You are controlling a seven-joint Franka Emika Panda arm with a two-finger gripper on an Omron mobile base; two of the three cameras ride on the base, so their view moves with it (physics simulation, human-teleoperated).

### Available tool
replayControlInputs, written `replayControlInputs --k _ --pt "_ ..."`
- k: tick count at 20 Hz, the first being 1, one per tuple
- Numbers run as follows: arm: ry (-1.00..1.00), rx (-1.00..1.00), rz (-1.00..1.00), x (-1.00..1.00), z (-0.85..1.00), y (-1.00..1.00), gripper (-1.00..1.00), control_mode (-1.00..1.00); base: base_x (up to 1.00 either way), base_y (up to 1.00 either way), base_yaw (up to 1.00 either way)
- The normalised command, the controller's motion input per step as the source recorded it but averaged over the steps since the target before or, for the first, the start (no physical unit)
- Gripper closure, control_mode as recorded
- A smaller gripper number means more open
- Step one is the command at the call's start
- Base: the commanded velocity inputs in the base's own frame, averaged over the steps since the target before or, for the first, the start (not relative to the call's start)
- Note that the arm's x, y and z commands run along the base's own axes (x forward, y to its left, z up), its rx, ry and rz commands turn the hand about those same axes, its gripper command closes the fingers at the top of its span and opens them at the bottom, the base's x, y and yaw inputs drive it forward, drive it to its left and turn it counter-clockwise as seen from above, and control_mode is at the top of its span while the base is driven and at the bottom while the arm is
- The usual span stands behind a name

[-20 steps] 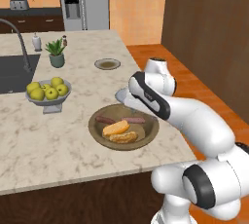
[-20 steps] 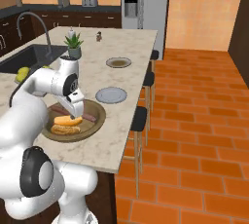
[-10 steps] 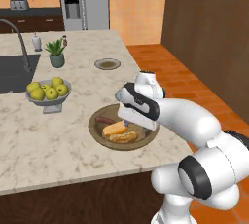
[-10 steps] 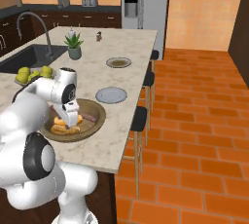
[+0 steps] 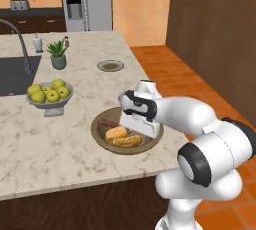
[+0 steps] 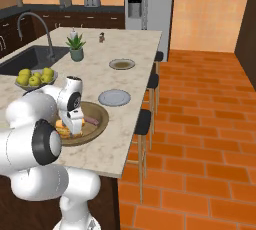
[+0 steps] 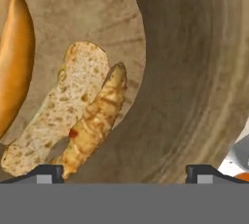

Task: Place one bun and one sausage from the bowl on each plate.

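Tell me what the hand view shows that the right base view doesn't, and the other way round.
Hand view alone: the cut, speckled face of a split bun and its browned other half lying against it, seen close between the open gripper tips.
Right base view alone: two plates, the apple bowl, the sink and the potted plant.
Both: the brown wooden bowl holding the food.

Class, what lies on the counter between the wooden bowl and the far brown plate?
A round grey plate lies between the wide brown wooden bowl and the round brown plate, seen in the right base view.
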Motion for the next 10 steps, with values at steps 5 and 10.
replayControlInputs --k 5,10 --pt "0.00 0.00 -0.03 0.18 -0.12 0.11 -1.00 -1.00 0.00 0.00 0.00" --pt "0.00 0.00 -0.04 0.27 -0.13 0.11 -1.00 -1.00 0.00 0.00 0.00"
